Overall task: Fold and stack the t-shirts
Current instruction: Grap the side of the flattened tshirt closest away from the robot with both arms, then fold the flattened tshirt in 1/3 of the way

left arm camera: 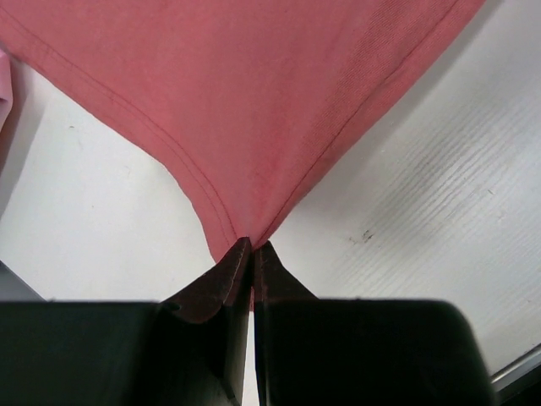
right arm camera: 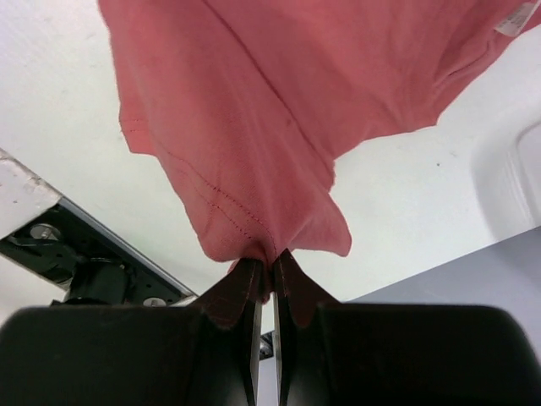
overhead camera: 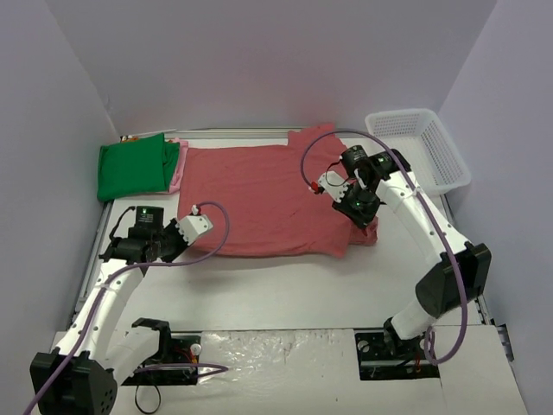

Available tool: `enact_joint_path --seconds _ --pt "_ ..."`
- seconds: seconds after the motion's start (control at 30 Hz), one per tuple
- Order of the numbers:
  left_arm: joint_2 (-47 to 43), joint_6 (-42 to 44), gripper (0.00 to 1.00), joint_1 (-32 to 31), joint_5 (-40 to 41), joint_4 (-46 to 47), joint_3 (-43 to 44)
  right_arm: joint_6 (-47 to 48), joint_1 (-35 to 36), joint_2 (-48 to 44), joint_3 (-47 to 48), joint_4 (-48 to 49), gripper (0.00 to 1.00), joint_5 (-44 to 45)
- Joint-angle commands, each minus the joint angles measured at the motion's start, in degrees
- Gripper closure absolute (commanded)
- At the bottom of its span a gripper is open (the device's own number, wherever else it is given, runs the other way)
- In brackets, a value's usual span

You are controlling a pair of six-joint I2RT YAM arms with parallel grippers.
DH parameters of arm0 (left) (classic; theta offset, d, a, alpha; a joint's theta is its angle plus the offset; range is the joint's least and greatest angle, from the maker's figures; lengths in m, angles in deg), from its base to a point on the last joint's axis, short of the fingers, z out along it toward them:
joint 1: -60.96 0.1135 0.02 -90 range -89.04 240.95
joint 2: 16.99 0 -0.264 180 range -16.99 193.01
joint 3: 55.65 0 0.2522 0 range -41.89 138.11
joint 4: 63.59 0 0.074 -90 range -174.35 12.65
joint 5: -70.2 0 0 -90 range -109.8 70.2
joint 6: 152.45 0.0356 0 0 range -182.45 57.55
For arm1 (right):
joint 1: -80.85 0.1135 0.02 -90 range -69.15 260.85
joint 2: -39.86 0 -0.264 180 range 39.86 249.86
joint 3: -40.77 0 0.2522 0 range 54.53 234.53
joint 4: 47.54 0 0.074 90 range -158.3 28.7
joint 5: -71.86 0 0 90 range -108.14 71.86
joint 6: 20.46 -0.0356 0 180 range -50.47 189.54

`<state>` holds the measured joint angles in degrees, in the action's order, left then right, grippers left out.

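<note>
The large dusty-red t-shirt (overhead camera: 259, 194) lies spread across the middle of the table. My left gripper (overhead camera: 200, 226) is shut on its near-left hem corner; in the left wrist view the cloth (left arm camera: 254, 101) runs taut into the pinched fingertips of that gripper (left arm camera: 253, 245). My right gripper (overhead camera: 321, 184) is over the shirt's right part and shut on a bunched, stitched edge. That cloth (right arm camera: 296, 85) hangs from the closed right gripper (right arm camera: 270, 258), lifted off the table. The green t-shirt (overhead camera: 134, 169) lies folded at the back left on the pale pink one (overhead camera: 179, 164).
A white mesh basket (overhead camera: 419, 147) stands at the back right corner. Bare white table (overhead camera: 285, 285) stretches between the red shirt and the arm bases. Purple cables loop from both wrists over the work area. Walls close in the left, back and right sides.
</note>
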<state>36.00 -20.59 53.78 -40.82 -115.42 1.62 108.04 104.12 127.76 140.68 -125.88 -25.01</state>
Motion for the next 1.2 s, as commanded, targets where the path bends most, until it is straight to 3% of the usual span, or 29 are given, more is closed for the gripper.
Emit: enact_joint_path --seconds 0.0,0.67,1.17 --pt "2.1 -1.2 0.98 0.1 1.9 0.9 4.0 1.8 -1.6 4.6 4.9 -2.9 1.0 2.8" --pt "23.2 3.0 0.98 1.3 3.8 0.8 17.4 2.9 -5.1 31.2 35.9 -3.3 1.0 6.4" --pt "40.3 4.7 0.98 5.0 2.7 -0.6 27.6 6.9 -4.8 50.1 52.1 -3.1 1.0 10.7"
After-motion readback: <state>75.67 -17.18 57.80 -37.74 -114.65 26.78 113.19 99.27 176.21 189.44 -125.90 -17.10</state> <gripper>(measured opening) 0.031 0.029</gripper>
